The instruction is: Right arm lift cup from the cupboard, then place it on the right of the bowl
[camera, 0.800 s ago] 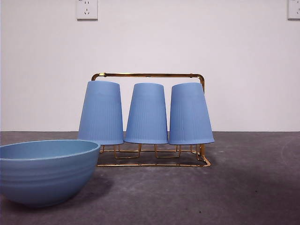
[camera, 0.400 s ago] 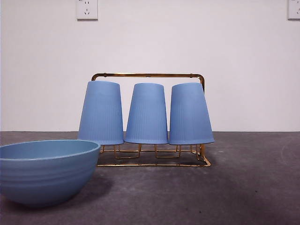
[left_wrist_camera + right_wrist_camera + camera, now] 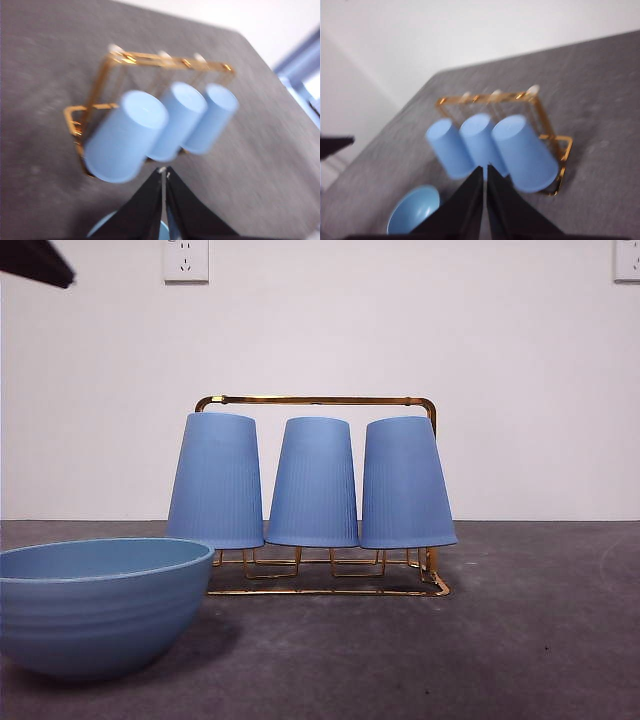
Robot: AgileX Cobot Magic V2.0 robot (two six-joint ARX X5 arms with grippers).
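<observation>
Three periwinkle cups stand upside down on the gold wire cupboard (image 3: 318, 400): left (image 3: 215, 480), middle (image 3: 313, 482), right (image 3: 406, 483). The teal bowl (image 3: 95, 605) sits near, at the front left. My right gripper (image 3: 485, 170) is shut and empty, high above the table, short of the cups (image 3: 525, 152) and the cupboard (image 3: 563, 150), with the bowl (image 3: 415, 212) off to its left. My left gripper (image 3: 163, 173) is shut and empty, also raised, with the cups (image 3: 125, 137) and cupboard (image 3: 130, 57) ahead of it.
A black gripper tip (image 3: 35, 262) shows at the front view's top left corner. Another arm's black tip (image 3: 335, 145) shows in the right wrist view. The dark grey table (image 3: 520, 640) runs to the right of the bowl and cupboard. A white wall stands behind.
A black gripper tip has come into the front view's top left corner. The cups, cupboard and bowl have not moved.
</observation>
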